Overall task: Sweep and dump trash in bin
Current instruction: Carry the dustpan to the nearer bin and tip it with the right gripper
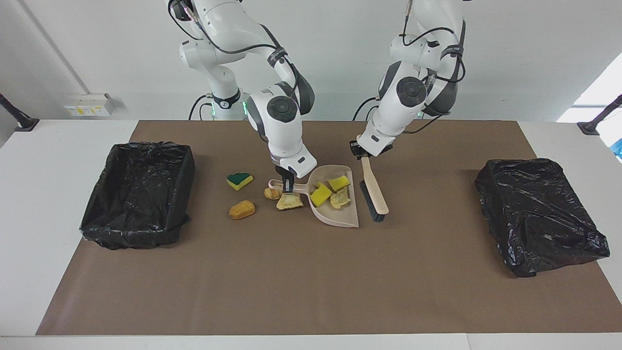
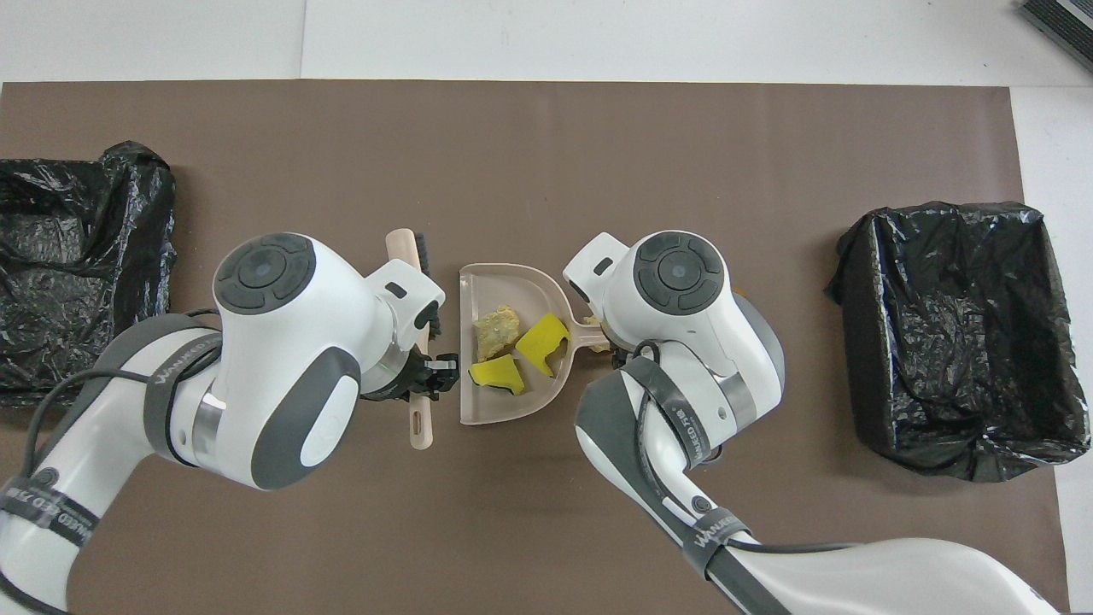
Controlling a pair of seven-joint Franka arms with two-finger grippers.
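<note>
Presently, findings by item:

Dustpan: beige, flat on the brown mat at the centre of the facing view, open edge toward the lower right of that view.

Trash in pan: three scraps lie inside, two yellow and one tan; in the overhead view they sit at frame centre.

Trash on mat: four scraps lie left of the pan in the facing view. Yellow piece with dark green top; orange piece below it; small tan piece and a tan wedge touching the pan's handle.

Right gripper: down at the dustpan handle, fingers clenched on it, left of centre in the facing view.

Brush: beige handle, black bristles, held in the air just right of the pan in the facing view, bristle end lowest.

Left gripper: at the brush handle's upper end, fingers closed around it; seen at centre left in the overhead view.

Bins: one black-lined bin at the facing view's left, open; a second at its right.
</note>
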